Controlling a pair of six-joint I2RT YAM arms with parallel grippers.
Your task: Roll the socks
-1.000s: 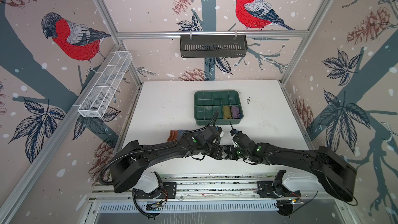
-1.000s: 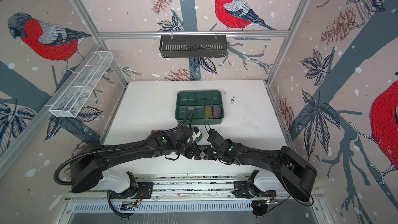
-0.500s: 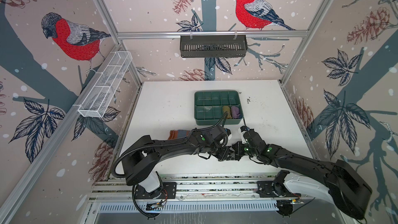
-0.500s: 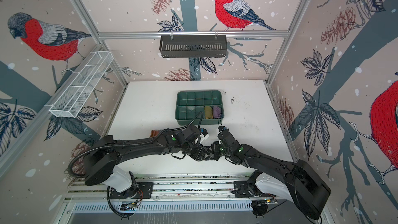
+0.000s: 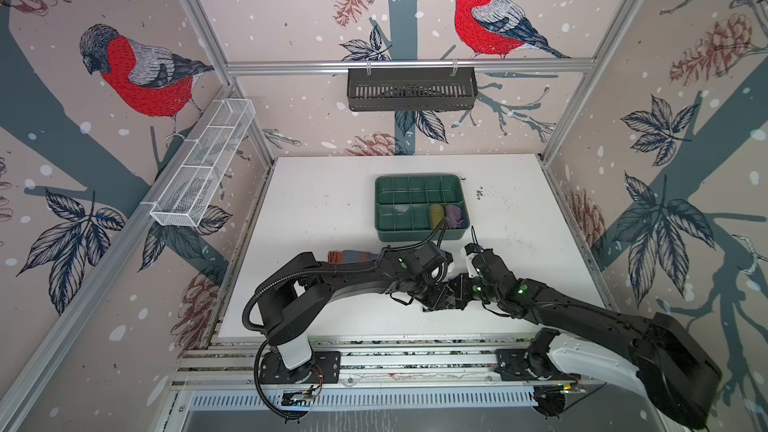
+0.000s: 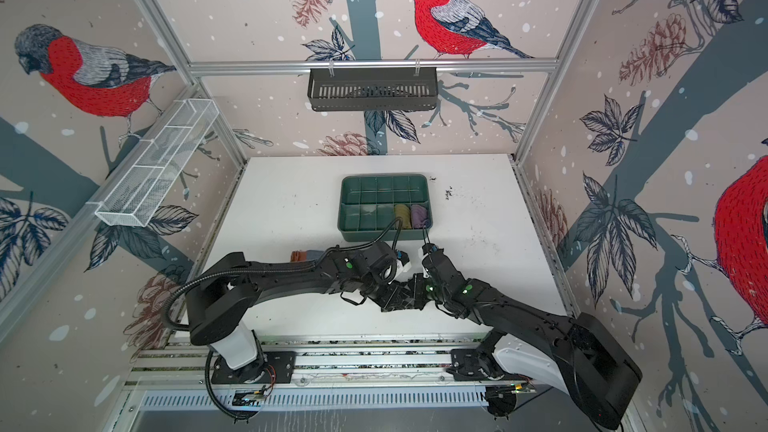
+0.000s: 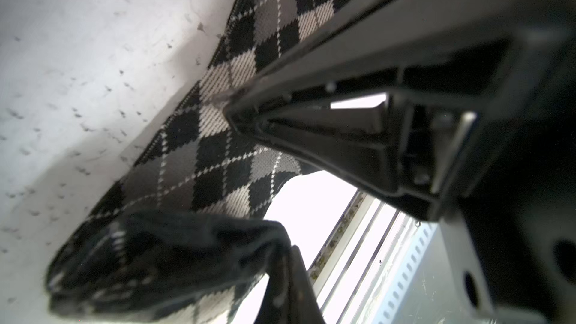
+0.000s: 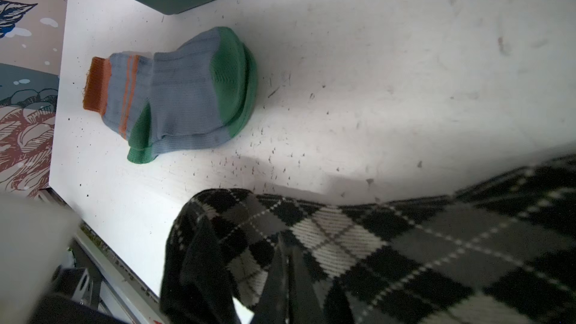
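The black-grey-white argyle sock (image 5: 444, 300) (image 6: 400, 299) lies at the front middle of the white table, between my two grippers. My left gripper (image 7: 285, 252) is shut on a bunched dark end of the argyle sock (image 7: 199, 163). My right gripper (image 8: 288, 246) is shut on a fold of the argyle sock (image 8: 349, 232). In both top views the left gripper (image 5: 432, 295) and the right gripper (image 5: 457, 290) meet tip to tip over it. The light blue sock (image 8: 174, 91) with orange cuff and green toe (image 5: 351, 256) (image 6: 305, 256) lies folded on the table, left of the grippers, partly behind the left arm.
A green divided tray (image 5: 415, 179) stands just behind the grippers, holding an olive-yellow rolled sock (image 5: 436, 214) and a purple rolled sock (image 5: 455, 216). A white wire basket (image 5: 203, 168) hangs on the left wall, a dark basket (image 5: 411, 89) on the back wall. The table's front edge is close.
Both arms have swung, their wrists moving to the right, while the fingertips stay on the argyle sock. The right jaws have closed a little more on it.
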